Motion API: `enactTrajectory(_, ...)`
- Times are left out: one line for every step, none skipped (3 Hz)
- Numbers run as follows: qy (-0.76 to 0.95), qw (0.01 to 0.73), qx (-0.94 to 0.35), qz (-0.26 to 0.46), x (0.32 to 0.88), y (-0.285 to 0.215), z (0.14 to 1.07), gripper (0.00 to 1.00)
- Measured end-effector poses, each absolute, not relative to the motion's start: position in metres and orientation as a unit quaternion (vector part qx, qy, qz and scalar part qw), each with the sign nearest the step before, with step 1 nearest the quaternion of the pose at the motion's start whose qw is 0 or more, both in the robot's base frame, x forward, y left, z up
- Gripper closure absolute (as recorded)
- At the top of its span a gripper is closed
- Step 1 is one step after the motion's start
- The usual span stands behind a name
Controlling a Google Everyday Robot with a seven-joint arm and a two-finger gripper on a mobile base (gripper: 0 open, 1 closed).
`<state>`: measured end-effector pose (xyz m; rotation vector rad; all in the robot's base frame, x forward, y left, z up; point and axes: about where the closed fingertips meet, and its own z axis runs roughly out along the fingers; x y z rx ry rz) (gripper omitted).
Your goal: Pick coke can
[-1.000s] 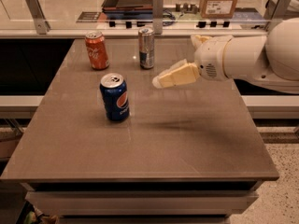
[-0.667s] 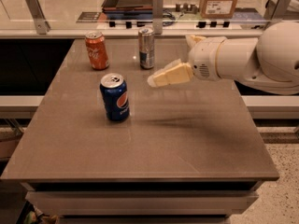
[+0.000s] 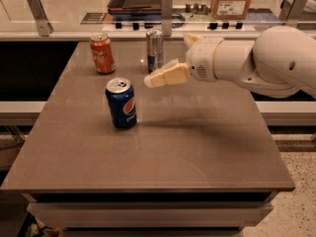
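Observation:
The coke can (image 3: 101,53), orange-red with white script and a silver top, stands upright at the far left of the grey-brown table (image 3: 197,147). My gripper (image 3: 154,78) hangs above the table's middle, its cream fingers pointing left. It is to the right of the coke can and well apart from it. It sits just right of the blue Pepsi can (image 3: 121,103) and just in front of the slim silver can (image 3: 154,50). It holds nothing.
The Pepsi can stands in the table's left middle. The slim silver can stands at the far edge. Behind the table runs a counter with a cardboard box (image 3: 230,0) and metal brackets (image 3: 37,13). My white arm (image 3: 276,63) spans the right side.
My gripper and arm have moved left across the table, toward the cans. The cans have not moved.

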<state>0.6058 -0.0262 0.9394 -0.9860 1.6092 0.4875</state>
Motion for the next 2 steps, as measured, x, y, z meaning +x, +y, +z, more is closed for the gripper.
enactTrajectory(0.668, 0.564, -0.431, 0.224, 0.61, -0.007, 0.938, 0.0)
enactTrajectory(0.656, 0.558, -0.445, 0.245, 0.611, 0.014, 0.93, 0.0)
